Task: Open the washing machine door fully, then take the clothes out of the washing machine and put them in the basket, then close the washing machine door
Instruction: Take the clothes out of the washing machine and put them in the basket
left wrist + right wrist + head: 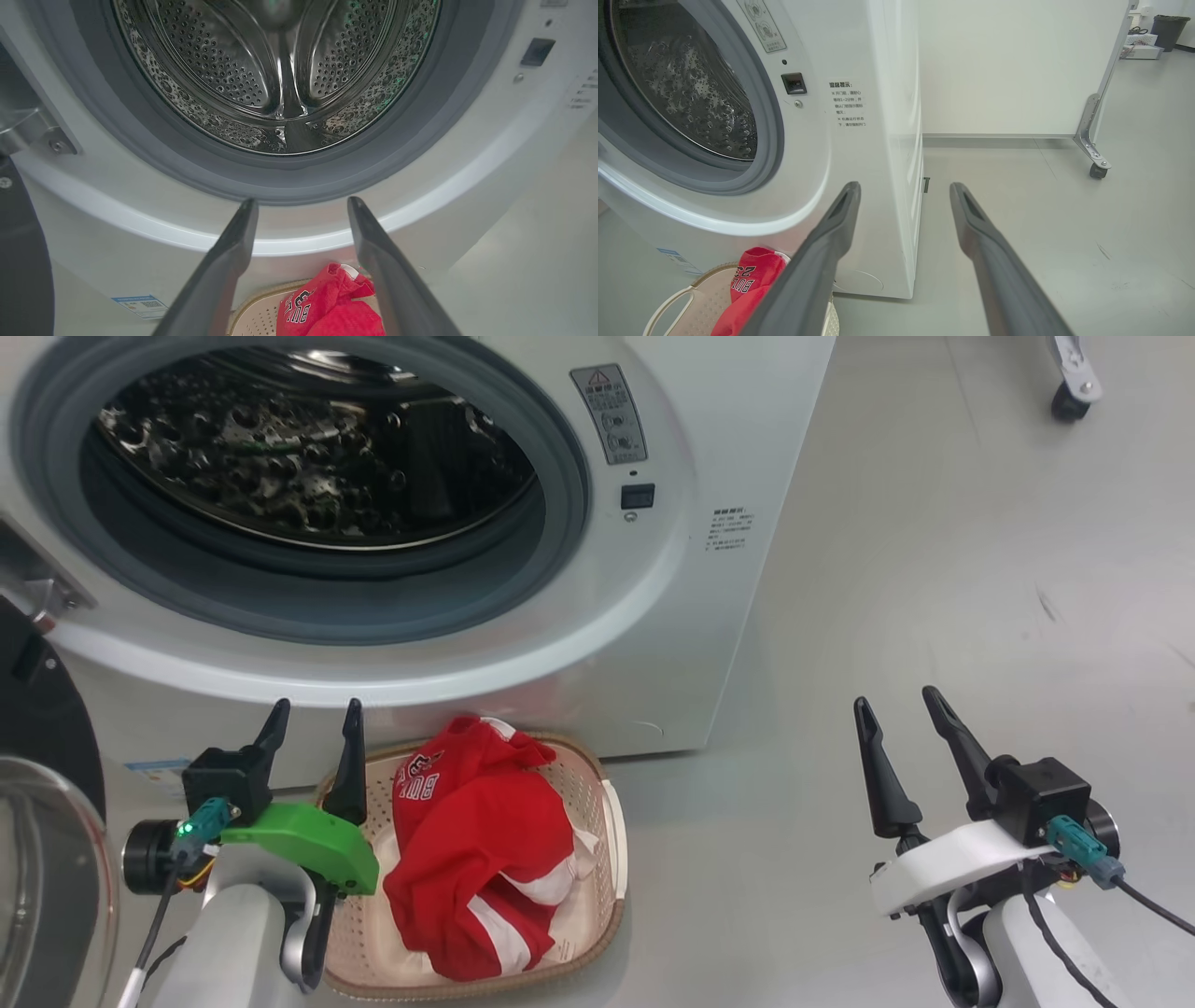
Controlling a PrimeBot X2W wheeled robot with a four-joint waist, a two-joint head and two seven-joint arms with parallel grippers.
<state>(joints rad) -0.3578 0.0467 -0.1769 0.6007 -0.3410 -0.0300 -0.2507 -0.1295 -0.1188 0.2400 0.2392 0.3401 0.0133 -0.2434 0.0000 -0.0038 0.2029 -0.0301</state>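
Clothes (476, 859) lay heaped in the basket (611, 840) at six o'clock below the empty drum (308, 457), and with our left gripper (316, 707) and right gripper (893, 698) spread and holding nothing, we judged the washing machine door (37, 728), open at nine o'clock, might catch that left gripper when swung shut.

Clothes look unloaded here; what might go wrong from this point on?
1. The washing machine door stands open at the left, and the left tool, open, sits between it and the washing machine; swinging the door shut might strike that arm.
2. The clothes are heaped above the rim of the basket, close to the machine front; the door's lower edge may snag them.
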